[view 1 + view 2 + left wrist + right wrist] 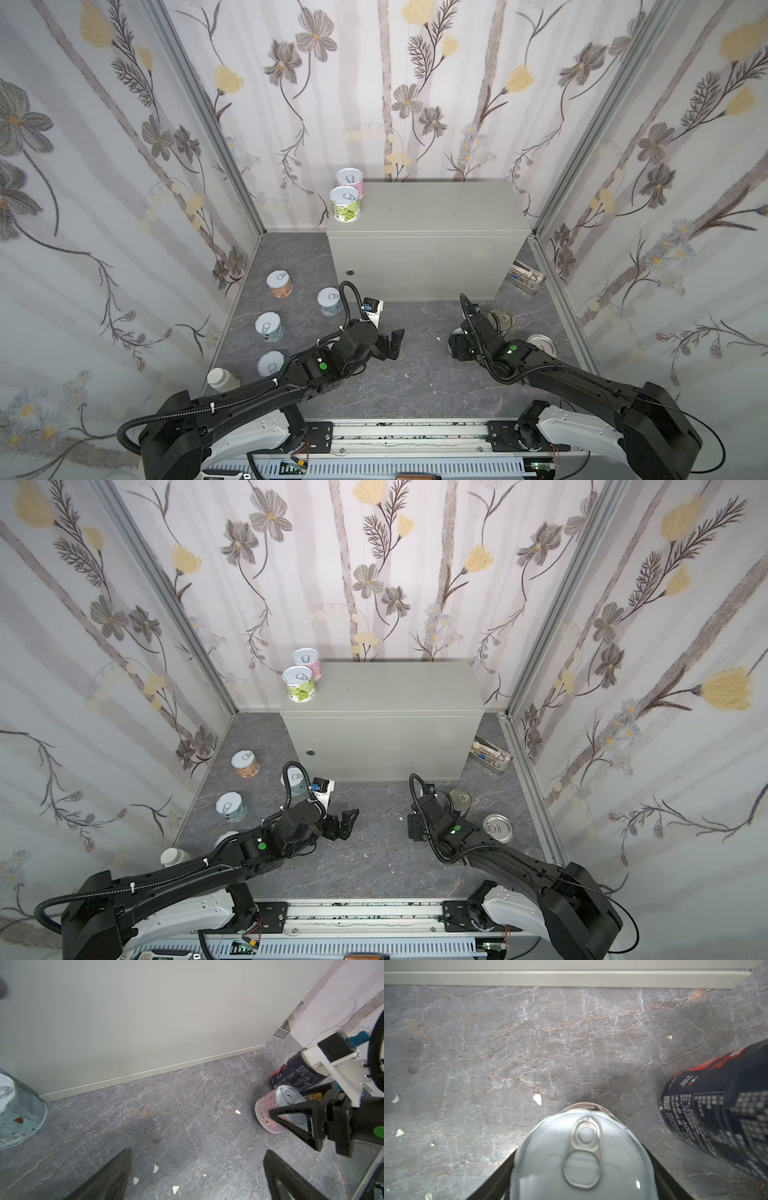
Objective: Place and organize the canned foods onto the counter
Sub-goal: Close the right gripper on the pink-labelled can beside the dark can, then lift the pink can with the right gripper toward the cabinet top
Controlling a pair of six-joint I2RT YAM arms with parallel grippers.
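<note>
My right gripper is low over the floor, shut on a short pink can; its silver pull-tab lid fills the space between the black fingers. A dark navy tall can stands close beside it. Another tall can with a silver lid is near the right arm. My left gripper hangs open over bare floor, nothing between its fingers. On the counter, a pink can and a green can stand at the left end. Several short cans stand on the floor at left.
A metal utensil tray lies between the counter and the right wall. A white-capped beige bottle stands at the front left by the left arm. A teal can sits close to the counter's front. Flowered walls enclose three sides.
</note>
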